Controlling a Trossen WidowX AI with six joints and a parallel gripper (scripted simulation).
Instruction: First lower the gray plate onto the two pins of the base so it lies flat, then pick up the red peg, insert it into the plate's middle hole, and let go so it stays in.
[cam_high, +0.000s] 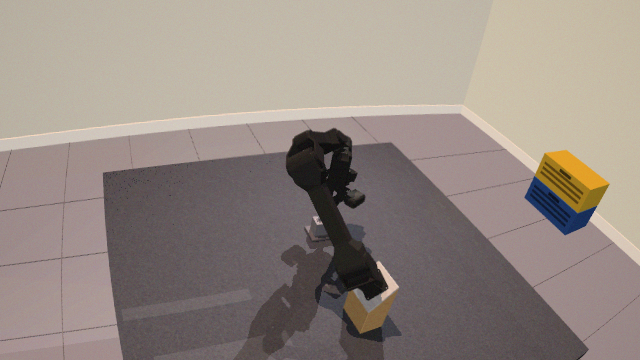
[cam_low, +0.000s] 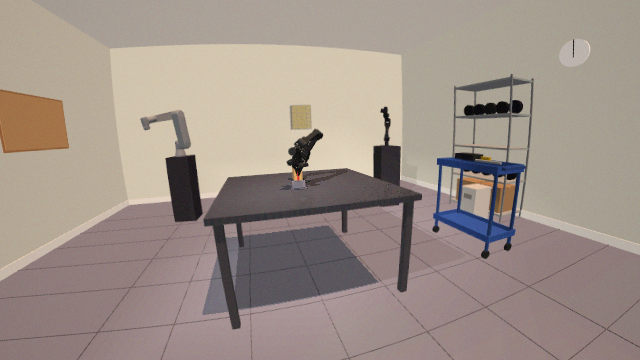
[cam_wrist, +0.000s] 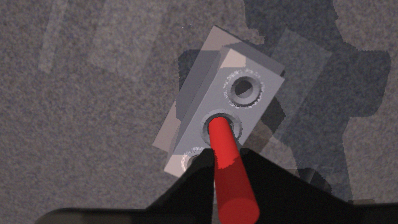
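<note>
Working from the three views. The black arm is reaching from a tan block on the dark table and bending back down over the workpiece. The gripper is holding the red peg, its fingers closing narrowly on either side of the shaft; the top view is hiding the grasp behind the arm.

Peg position: in the wrist view the far end is overlapping the middle hole of the gray plate. Insertion depth, if any, cannot be told from here. The peg is leaning in the wrist image, though its true tilt is not readable.

Plate position: it is resting over the base, whose edges are showing past the plate along two sides. One outer hole is fully showing; the other is partly hiding behind a finger. Flat seating on both pins cannot be confirmed.

Surroundings: a blue cart is standing well apart from the table, and a yellow drawer unit is sitting on a blue one.
</note>
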